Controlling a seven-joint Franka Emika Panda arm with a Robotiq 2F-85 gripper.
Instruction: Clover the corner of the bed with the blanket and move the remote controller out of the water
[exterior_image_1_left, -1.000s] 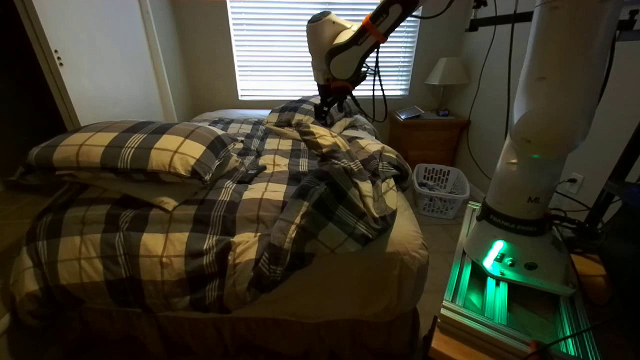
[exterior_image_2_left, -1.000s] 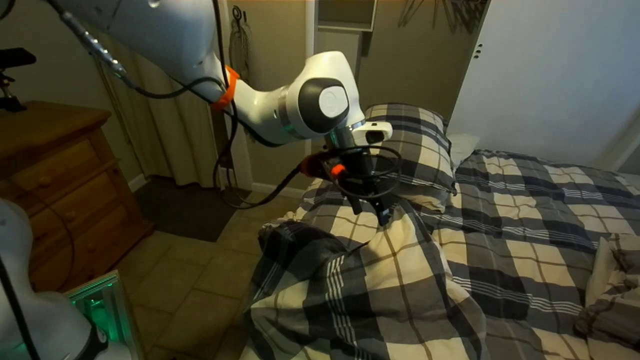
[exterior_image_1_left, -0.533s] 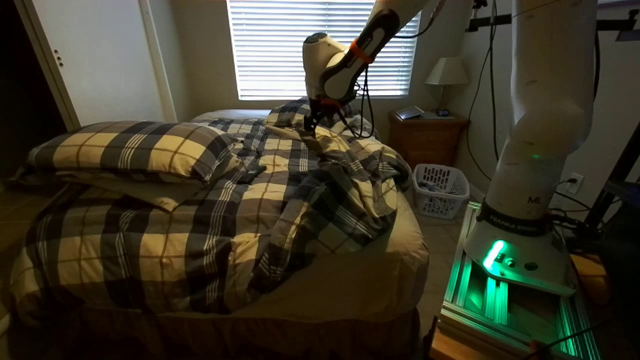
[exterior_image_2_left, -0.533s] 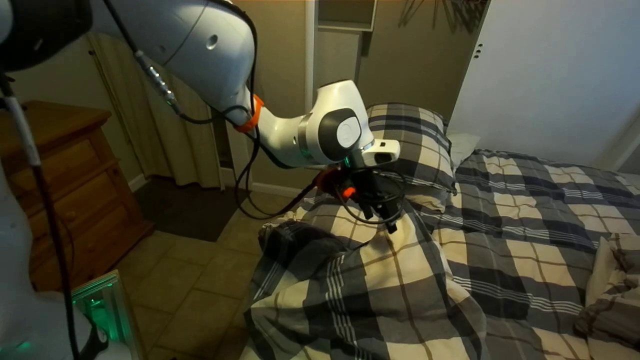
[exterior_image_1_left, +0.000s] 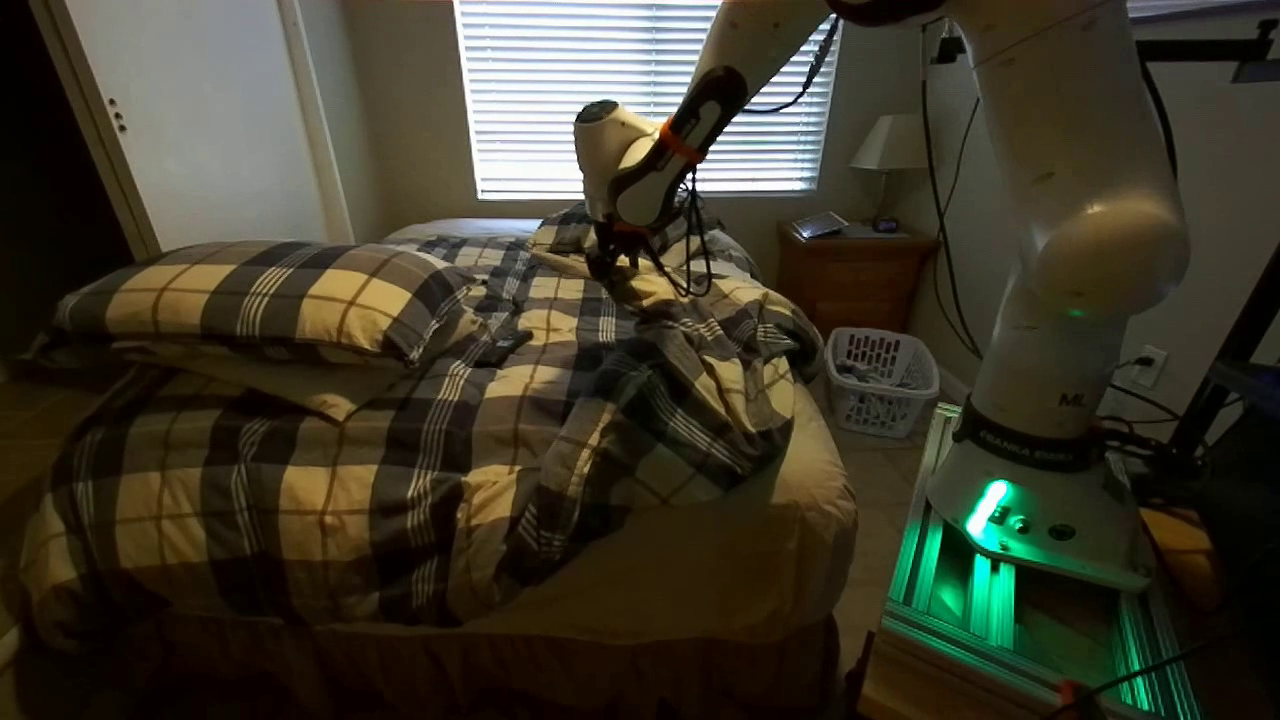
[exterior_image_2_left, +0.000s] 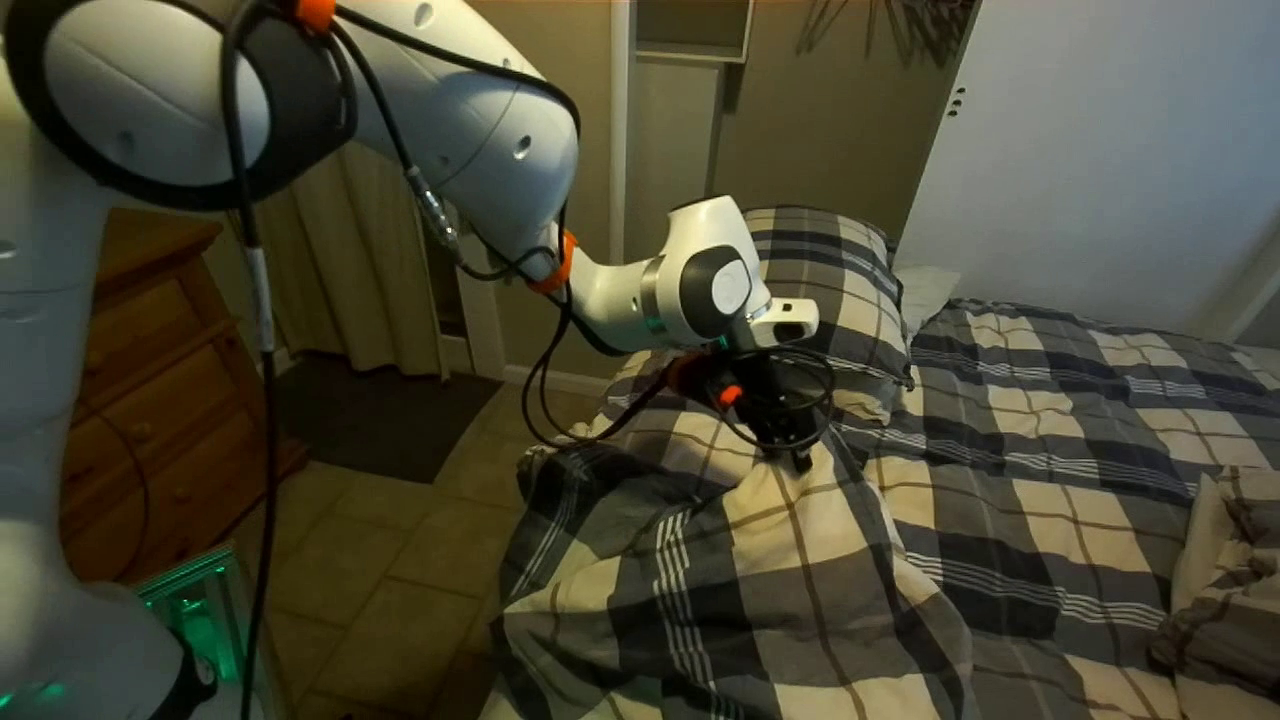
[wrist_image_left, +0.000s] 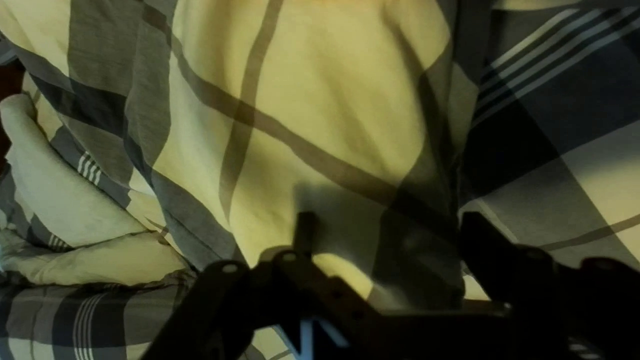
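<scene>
The plaid blanket lies bunched over the bed. It also fills much of the wrist view and the near part of an exterior view. The bare tan bed corner shows beside it. The black remote controller lies on the blanket near the pillows; I cannot make it out in the wrist view. My gripper is low at a raised blanket fold, also seen in an exterior view. In the wrist view, its fingers stand apart with the fold between them.
Plaid pillows are stacked at one end of the bed. A white laundry basket and a wooden nightstand with a lamp stand beside the bed. A wooden dresser stands behind the arm. Cables hang in loops around the wrist.
My arm has reached farther over the bed and the gripper has come down onto the raised fold. The blanket and the remote controller look unmoved.
</scene>
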